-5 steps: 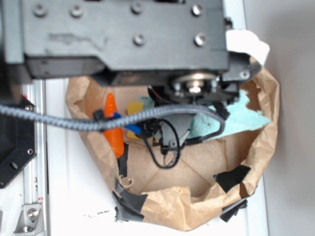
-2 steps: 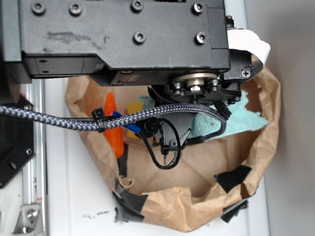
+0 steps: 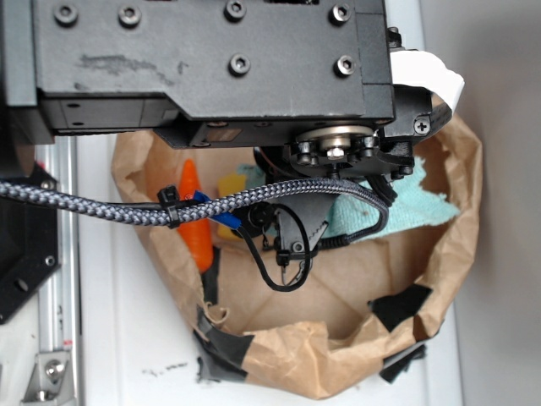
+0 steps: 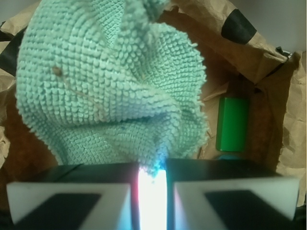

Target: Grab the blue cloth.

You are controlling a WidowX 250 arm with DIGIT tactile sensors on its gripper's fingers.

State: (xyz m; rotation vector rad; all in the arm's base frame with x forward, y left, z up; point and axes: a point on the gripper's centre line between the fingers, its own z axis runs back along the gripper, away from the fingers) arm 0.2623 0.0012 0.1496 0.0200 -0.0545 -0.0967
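Blue cloth [image 4: 105,81]: we see it filling most of the wrist view, a light teal terry rag bunched into folds, its lowest tip running down into the slit between the two fingers. In the exterior view [image 3: 414,207] only its right part shows, lying inside the paper bag, to the right of the arm's wrist and partly under it.

Gripper [image 4: 152,189]: we see the two dark fingers with white pads at the bottom of the wrist view, drawn nearly together, with only a thin bright gap left between them. A small tuft of the cloth sits at the top of that gap, so we read the claw as pinched on the cloth's edge. In the exterior view the fingers are hidden beneath the arm.

Paper bag [image 3: 439,271]: we see crumpled brown paper with rolled-down sides, patched with black tape, standing on a white surface.

Green block [image 4: 232,123]: we see it standing on the bag floor to the right of the cloth, close to it; we cannot tell if they touch.

Orange piece [image 3: 193,216]: we see it at the left inside the bag, partly behind the braided cable [image 3: 101,207].

Yellow piece [image 3: 230,184]: we see it just right of the orange piece, mostly hidden by the arm.
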